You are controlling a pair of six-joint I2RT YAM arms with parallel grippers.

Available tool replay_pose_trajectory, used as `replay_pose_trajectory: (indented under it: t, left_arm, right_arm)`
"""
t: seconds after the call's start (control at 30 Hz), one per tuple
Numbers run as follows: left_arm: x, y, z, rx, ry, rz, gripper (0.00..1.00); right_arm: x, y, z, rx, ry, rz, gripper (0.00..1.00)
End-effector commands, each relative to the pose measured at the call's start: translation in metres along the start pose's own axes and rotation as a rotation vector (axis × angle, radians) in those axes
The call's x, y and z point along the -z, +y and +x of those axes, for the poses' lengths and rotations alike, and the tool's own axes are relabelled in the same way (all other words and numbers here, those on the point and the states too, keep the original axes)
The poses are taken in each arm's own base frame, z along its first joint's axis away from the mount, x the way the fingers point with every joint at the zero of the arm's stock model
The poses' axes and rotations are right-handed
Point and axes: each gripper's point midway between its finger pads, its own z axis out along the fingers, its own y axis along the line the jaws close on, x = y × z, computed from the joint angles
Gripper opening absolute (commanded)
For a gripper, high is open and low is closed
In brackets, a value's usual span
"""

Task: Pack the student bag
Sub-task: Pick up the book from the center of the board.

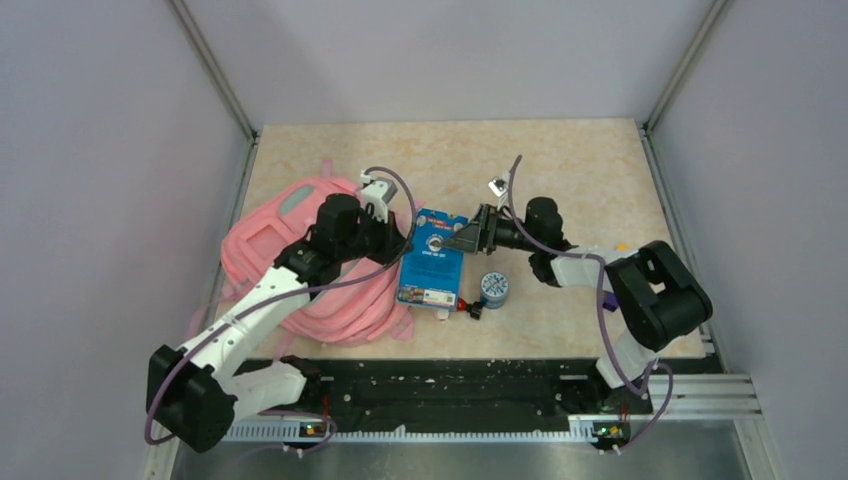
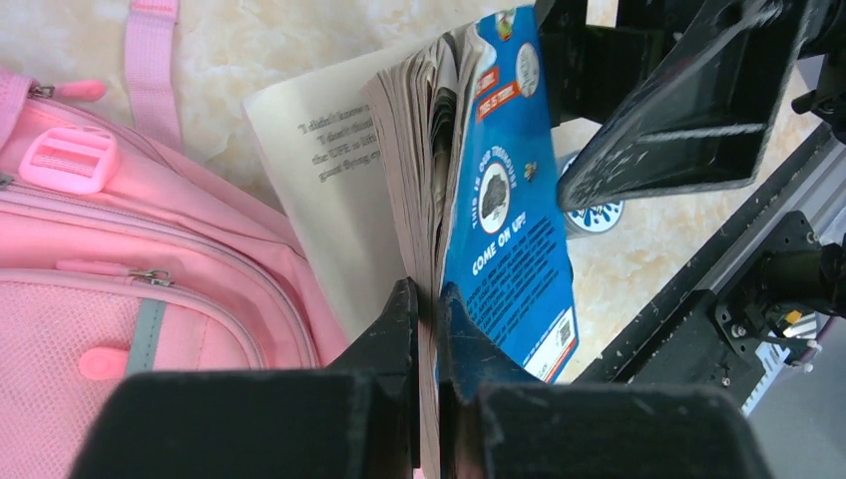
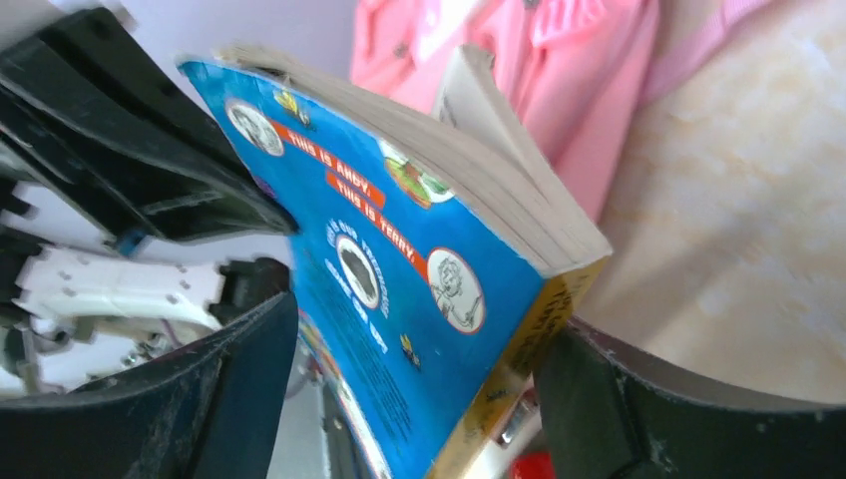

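The desk (image 1: pixel 600 170) has a beige top with a faint marbled pattern, matte and evenly lit. Plain pale lilac-grey panels close it in: a back wall (image 1: pixel 450 50), a left wall (image 1: pixel 100 150) and a right wall (image 1: pixel 780 130). Slim aluminium posts (image 1: pixel 213 70) run up the two far corners. A black rail (image 1: pixel 450 395) runs along the desk's near edge, with a grey metal surface (image 1: pixel 450 462) in front of it. The light is soft and diffuse, and shadows are weak.

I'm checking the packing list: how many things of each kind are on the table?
Bag: 1
Book: 1
Round blue item: 1
Small dark items, too small to identify: 2
Small white item: 1
Total: 6
Yellow speck at the right, unclear: not counted.
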Motion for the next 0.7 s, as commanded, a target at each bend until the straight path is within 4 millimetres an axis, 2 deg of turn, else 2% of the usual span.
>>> replay_pose_trajectory:
  t: [0.0,0.13,0.2,0.23,0.27,0.3,0.33,0.43,0.53,0.67]
  left_arm:
    - [0.015,-0.018,-0.041,-0.053,-0.156,0.065,0.00]
    - [0.026,-0.027,-0.051,-0.089,-0.209,0.095,0.00]
    - [0.033,-0.030,-0.057,-0.111,-0.241,0.101,0.00]
    - [0.037,-0.029,-0.061,-0.117,-0.259,0.093,0.07]
    - [0.041,-0.028,-0.065,-0.120,-0.279,0.078,0.23]
    - [0.046,-0.026,-0.068,-0.123,-0.299,0.066,0.44]
    - [0.050,-0.025,-0.071,-0.128,-0.316,0.060,0.57]
    - [0.060,-0.030,-0.078,-0.133,-0.350,0.083,0.80]
    - [0.066,-0.046,-0.080,-0.123,-0.362,0.183,0.88]
    - [0.074,-0.077,-0.082,-0.071,-0.363,0.413,0.93]
  right_arm:
    - [-0.002,0.071,-0.038,0.127,-0.082,-0.268,0.69]
    - [0.004,0.094,-0.049,0.153,-0.111,-0.324,0.29]
    - [0.008,0.105,-0.054,0.178,-0.126,-0.335,0.05]
    - [0.011,0.112,-0.057,0.194,-0.134,-0.340,0.00]
    - [0.014,0.117,-0.060,0.217,-0.145,-0.342,0.00]
    - [0.017,0.124,-0.062,0.242,-0.153,-0.345,0.00]
    - [0.021,0.130,-0.063,0.264,-0.157,-0.344,0.00]
    - [0.032,0.148,-0.065,0.343,-0.164,-0.343,0.00]
    - [0.047,0.170,-0.066,0.424,-0.175,-0.359,0.00]
    - [0.061,0.193,-0.061,0.503,-0.160,-0.392,0.00]
